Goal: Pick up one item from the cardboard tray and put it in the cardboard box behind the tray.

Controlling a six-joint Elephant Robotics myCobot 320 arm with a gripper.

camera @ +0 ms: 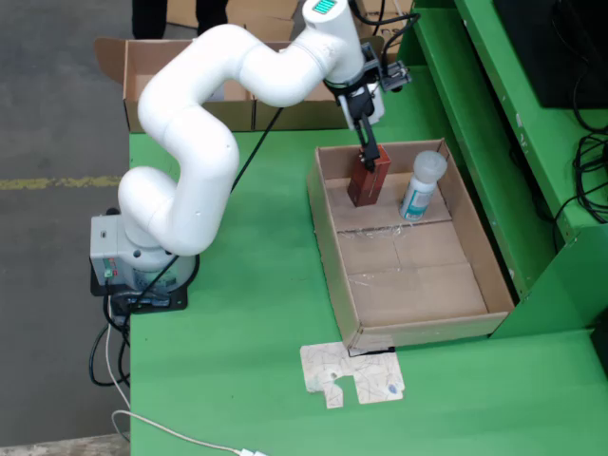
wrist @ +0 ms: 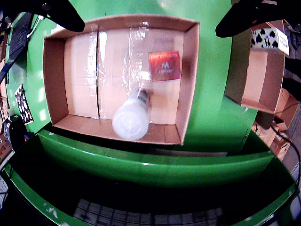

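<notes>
In the fixed view from above, a cardboard tray [camera: 332, 247] lies on the green table. A red-brown box [camera: 368, 180] and a white bottle with a blue label [camera: 421, 185] sit at its far end. My gripper [camera: 372, 157] hangs just over the red box, its dark fingers reaching the box's top. In the view that rides on the gripper, the fingers [wrist: 56, 12] show at the two top corners, wide apart, so the gripper [wrist: 150, 28] is open and empty. Below it lie the red box [wrist: 164, 66] and the bottle [wrist: 131, 117] inside the tray [wrist: 54, 75].
An open cardboard box [camera: 190, 85] stands behind the tray, also seen at the right of the gripper view [wrist: 261, 80]. A raised green shelf [camera: 513, 114] runs along the tray's right side. A printed cardboard scrap [camera: 351, 372] lies in front. Cables hang by the robot base [camera: 133, 261].
</notes>
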